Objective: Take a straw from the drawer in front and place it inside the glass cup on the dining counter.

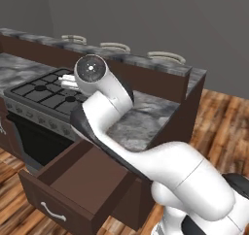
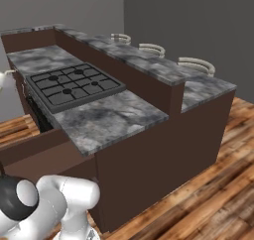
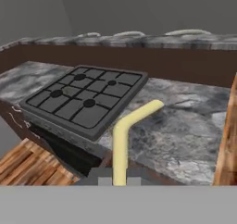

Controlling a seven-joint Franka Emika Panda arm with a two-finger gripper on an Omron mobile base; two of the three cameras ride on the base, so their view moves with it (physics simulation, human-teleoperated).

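Gripper (image 3: 119, 180) pinching the straw (image 3: 121, 140) between its fingertips.
I see the bent end over the grey worktop, drawer (image 1: 73, 190) open below.

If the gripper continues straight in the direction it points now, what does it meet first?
Probably the grey worktop right of the stove. The gripper, shut on the straw, points down toward it; depth is unclear.

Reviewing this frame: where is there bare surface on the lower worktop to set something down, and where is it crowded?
Free: the grey marble worktop between the black gas stove and its right end, below the raised dining counter. Another bare patch lies left of the stove. The open dark brown drawer looks bare too. Crowded: the stove grates.
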